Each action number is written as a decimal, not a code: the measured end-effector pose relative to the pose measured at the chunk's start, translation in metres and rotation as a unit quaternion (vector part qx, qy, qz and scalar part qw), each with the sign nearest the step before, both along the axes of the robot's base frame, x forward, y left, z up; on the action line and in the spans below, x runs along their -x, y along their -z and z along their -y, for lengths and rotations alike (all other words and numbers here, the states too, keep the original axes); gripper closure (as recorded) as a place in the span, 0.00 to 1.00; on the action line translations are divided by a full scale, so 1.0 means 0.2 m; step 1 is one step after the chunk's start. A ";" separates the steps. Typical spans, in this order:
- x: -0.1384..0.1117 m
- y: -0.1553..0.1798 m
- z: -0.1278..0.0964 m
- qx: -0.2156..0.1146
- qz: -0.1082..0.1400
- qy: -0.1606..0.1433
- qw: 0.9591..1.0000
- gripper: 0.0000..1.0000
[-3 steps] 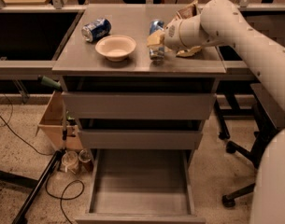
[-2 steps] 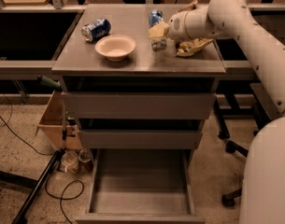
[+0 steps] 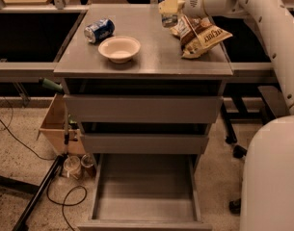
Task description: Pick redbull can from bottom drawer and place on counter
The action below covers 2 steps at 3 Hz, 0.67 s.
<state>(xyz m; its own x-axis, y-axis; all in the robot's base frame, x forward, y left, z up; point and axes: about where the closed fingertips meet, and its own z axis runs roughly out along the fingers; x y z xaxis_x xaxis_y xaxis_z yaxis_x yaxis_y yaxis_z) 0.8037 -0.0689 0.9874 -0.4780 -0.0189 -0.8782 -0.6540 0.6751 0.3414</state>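
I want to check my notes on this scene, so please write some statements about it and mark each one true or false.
The bottom drawer is pulled open. True.
The blue can stands upright. False: it lies on its side on the counter.
The pincer is at the redbull can, over the far part of the counter. True.
The bowl sits in the bottom drawer. False: it sits on the counter, beside the blue can.

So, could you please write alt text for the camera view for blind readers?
A robot arm's end effector grips a redbull can at the far edge of the counter, which also holds a snack bag, bowl and tipped blue can; the bottom drawer stands open.
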 end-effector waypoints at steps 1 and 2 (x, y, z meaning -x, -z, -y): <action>-0.02 -0.04 -0.02 0.002 0.001 -0.012 1.000 1.00; -0.04 0.00 -0.08 0.006 -0.017 -0.026 0.999 1.00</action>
<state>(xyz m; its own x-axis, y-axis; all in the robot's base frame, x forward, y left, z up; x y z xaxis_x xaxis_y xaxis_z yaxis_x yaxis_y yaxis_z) 0.8110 -0.0529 0.9872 -0.5060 -0.0551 -0.8608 -0.6769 0.6439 0.3567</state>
